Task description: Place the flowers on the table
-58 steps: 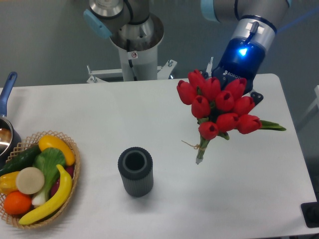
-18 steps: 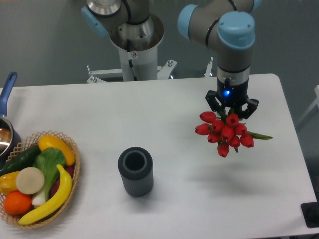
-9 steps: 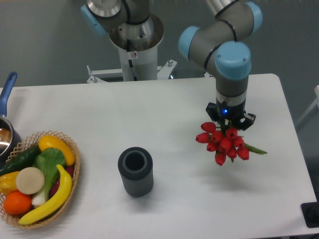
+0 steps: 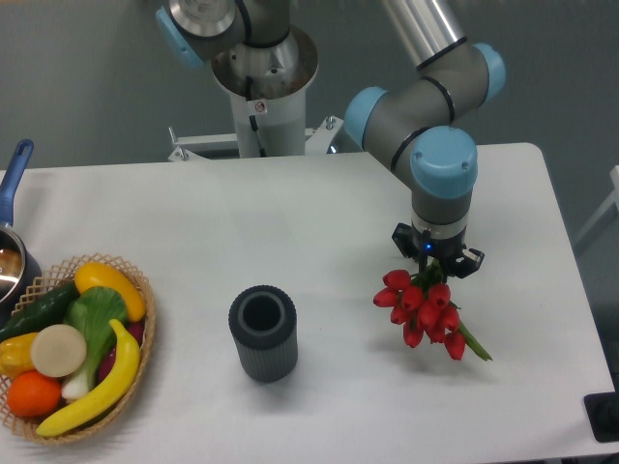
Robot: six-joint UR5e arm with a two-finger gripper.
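Observation:
The flowers (image 4: 423, 311) are a bunch of red tulips with green leaves. They hang heads down, low over the right half of the white table (image 4: 319, 222), and a leaf tip pokes out to the lower right. My gripper (image 4: 436, 266) points straight down right above the blooms and is shut on the stems. The twine and most of the stems are hidden behind the blooms and the fingers. I cannot tell whether the blooms touch the tabletop.
A dark grey ribbed cylindrical vase (image 4: 263, 332) stands upright left of the flowers. A wicker basket (image 4: 135, 319) of fruit and vegetables sits at the front left edge. A blue-handled pot (image 4: 14, 193) is at the far left. The robot base (image 4: 261, 87) stands behind the table.
The arm has lowered the bouquet toward the table and moved it slightly left and toward the front. The flowers went from large and near the camera to small and low.

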